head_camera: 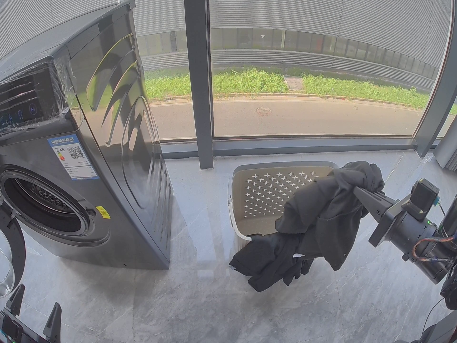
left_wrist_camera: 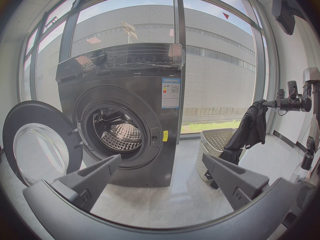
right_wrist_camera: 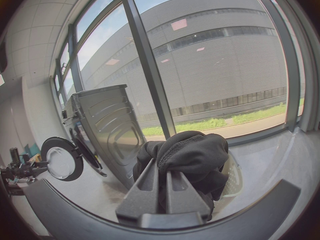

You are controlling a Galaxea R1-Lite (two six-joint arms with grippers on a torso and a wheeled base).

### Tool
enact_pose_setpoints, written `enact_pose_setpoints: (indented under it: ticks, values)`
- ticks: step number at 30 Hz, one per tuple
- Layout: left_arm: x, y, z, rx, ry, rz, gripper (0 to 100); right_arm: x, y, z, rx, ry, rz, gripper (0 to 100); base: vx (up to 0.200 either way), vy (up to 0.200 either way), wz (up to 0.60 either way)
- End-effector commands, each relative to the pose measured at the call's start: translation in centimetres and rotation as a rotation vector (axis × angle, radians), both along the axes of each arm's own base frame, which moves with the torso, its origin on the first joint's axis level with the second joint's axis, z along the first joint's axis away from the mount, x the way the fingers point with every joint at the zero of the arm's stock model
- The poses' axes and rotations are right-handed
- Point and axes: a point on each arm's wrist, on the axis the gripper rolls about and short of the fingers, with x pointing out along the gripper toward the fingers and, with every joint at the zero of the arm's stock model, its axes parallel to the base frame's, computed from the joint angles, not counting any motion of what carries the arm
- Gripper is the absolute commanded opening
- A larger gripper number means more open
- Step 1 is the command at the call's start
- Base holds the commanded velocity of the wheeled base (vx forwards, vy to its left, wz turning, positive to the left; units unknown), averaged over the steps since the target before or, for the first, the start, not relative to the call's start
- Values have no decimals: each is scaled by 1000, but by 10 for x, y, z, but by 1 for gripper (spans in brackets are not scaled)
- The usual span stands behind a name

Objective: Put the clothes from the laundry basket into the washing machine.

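the right gripper [head_camera: 358, 191] is clamped on a bunched fold of the black garment [head_camera: 323, 215], held over the basket [head_camera: 232, 191] at 4 o'clock in the head view. it hangs limp and creased, long axis from 2 o'clock down to 8, its tail draped past the basket's near rim. the left gripper [left_wrist_camera: 160, 170], jaws apart, faces the open washer [head_camera: 109, 120] at 9 o'clock.

Dark garment [head_camera: 328, 215] aloft over beige basket [head_camera: 271, 191]; grey washing machine [head_camera: 119, 120] open.
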Motion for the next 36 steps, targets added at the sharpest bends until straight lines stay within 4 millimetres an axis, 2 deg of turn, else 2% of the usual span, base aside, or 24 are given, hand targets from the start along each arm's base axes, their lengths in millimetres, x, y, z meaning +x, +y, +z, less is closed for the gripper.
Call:
enact_pose_setpoints:
  ticks: [1,4,7,23,36]
  values:
    - [0,0,-4,0,-3,1,100,7,3,-1,-4,8,-50,0,0,0,0]
    - [0,0,-4,0,-3,0,100,9,4,-2,-7,18,-115,0,0,0,0]
    - [0,0,-4,0,-3,0,100,11,6,-2,-5,19,-153,0,0,200,0]
    - [0,0,-4,0,-3,0,100,2,17,-2,2,17,-91,0,0,200,0]
    - [0,0,-4,0,-3,0,100,1,19,-2,3,18,-82,0,0,200,0]
